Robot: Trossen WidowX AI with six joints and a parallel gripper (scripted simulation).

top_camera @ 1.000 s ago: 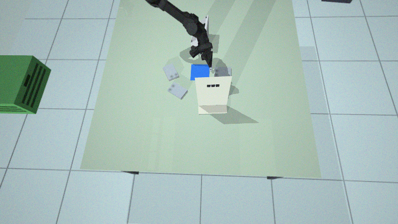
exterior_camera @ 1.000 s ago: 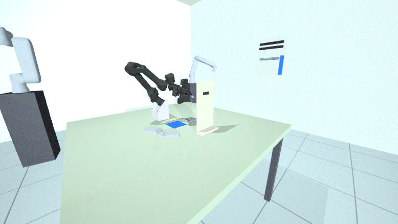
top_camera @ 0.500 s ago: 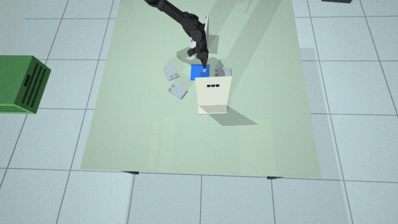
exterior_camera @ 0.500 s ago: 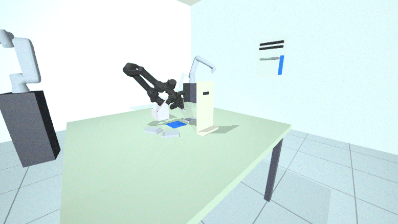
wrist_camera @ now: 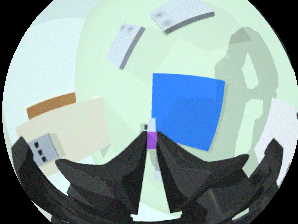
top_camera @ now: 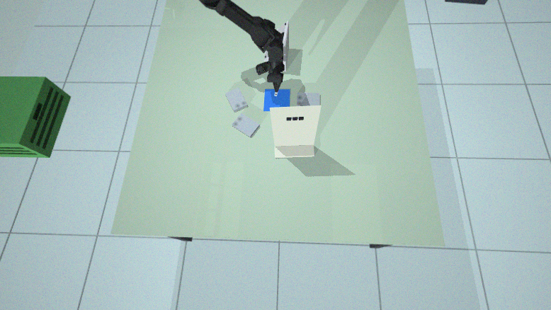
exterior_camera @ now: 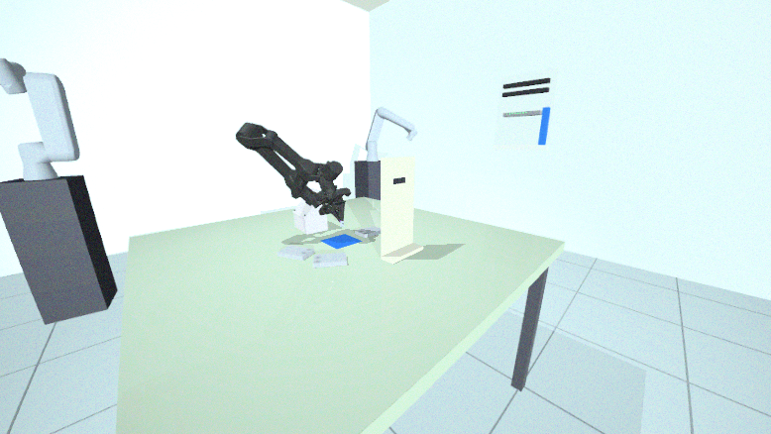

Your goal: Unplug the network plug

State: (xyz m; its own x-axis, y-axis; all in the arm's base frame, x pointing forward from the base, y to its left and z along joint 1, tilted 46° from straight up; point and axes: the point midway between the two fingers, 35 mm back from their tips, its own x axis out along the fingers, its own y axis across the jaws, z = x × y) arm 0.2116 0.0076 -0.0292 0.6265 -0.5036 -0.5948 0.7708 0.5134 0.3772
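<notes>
Above pale green table (top_camera: 270, 199) (exterior_camera: 242, 323) (wrist_camera: 95, 70), clenched in black two-finger gripper (top_camera: 276, 89) (exterior_camera: 341, 219) (wrist_camera: 150, 135): small white-and-purple plug (top_camera: 275, 93) (exterior_camera: 341, 222) (wrist_camera: 152, 139), held over blue square (top_camera: 271, 103) (exterior_camera: 341, 241) (wrist_camera: 187, 110), probably for lowering.

Arm (top_camera: 246, 20) (exterior_camera: 280, 156): bends downward, above and behind the gripper
Wrist (top_camera: 274, 49) (exterior_camera: 326, 182): tilts steeply, just above the fingers
Gripper (top_camera: 275, 91) (exterior_camera: 341, 219) (wrist_camera: 152, 137): points down, aloft
Fingers: narrowly parted at the tips, clamped on something between them
</notes>
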